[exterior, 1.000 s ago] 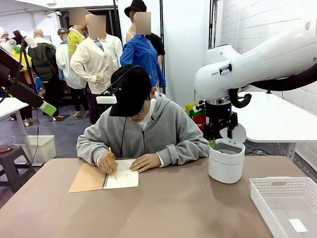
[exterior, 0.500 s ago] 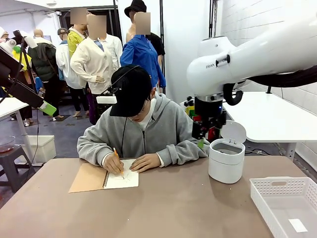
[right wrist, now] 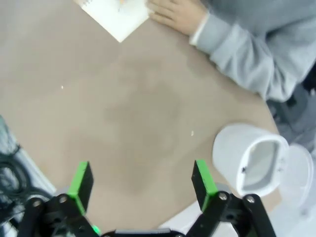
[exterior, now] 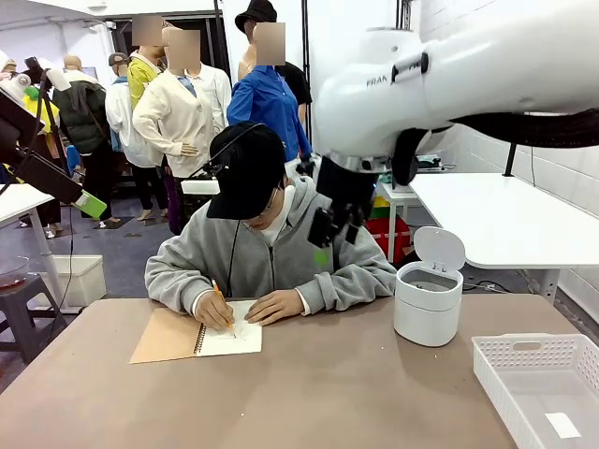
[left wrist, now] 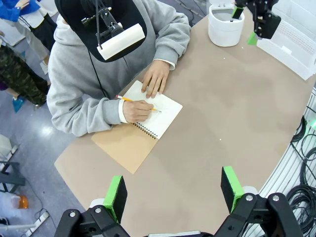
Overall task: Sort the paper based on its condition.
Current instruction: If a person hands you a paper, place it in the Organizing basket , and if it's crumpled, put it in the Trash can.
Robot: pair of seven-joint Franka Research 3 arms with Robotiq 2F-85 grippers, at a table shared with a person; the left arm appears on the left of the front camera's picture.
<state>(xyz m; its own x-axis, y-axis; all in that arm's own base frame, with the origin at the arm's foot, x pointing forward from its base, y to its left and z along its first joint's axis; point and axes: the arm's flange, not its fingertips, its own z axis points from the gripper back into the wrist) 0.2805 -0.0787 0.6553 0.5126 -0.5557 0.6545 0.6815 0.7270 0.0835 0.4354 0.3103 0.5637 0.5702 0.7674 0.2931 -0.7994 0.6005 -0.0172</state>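
The right gripper (right wrist: 142, 170) was held wide open, and nothing was held in it. The left gripper (left wrist: 174, 190) was held wide open too, with nothing in it.

The paper (left wrist: 160, 114) was seen far ahead of the left gripper, down on the table (left wrist: 222, 108). It was a white page not torn out of the notebook (left wrist: 129, 143). It was being written on with a pencil (left wrist: 137, 101).

If the right gripper were brought down to the page now, the person's hand (right wrist: 175, 12) could be bumped, because both hands were laid on the page. The page could be ripped too, because it was held by the rings. The bin (right wrist: 252, 158) was seen below the right gripper and off to one side. It could be knocked over if the arm were swung low.

The bin's lid (exterior: 440, 249) was flipped up, and nothing could be made out inside. In the basket (exterior: 538, 369), farther off to that side, one small white slip (exterior: 562, 426) was seen lying flat. Whether it was paper or a sticker could not be told.
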